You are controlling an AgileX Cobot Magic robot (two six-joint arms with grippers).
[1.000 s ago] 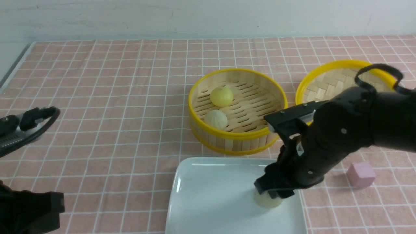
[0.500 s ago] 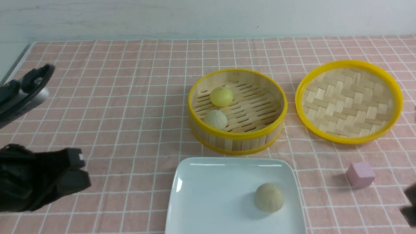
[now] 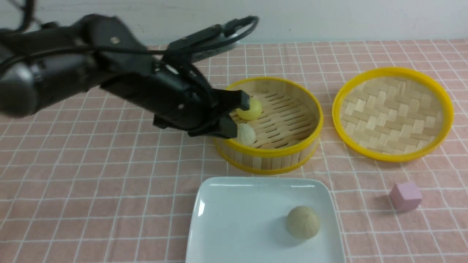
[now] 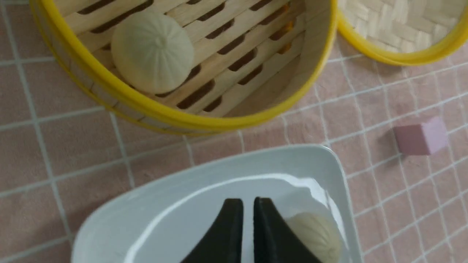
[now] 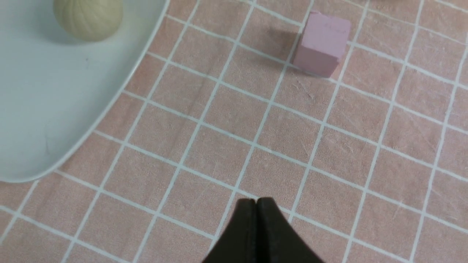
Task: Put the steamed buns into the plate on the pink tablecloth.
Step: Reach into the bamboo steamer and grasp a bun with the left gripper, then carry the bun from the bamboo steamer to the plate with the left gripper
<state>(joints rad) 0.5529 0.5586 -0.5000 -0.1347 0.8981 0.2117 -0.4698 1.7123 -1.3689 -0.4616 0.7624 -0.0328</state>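
Above the steamer (image 3: 271,152), left tool (image 3: 239,117) newly arrived

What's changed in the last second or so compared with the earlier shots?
The right claw let go of the beige bun on the plate, shut, and pulled out of the front view. The left claw swung in from the left to the steamer, by the yellow bun and pale bun. Buns, steamer, lid and pink cube haven't moved.
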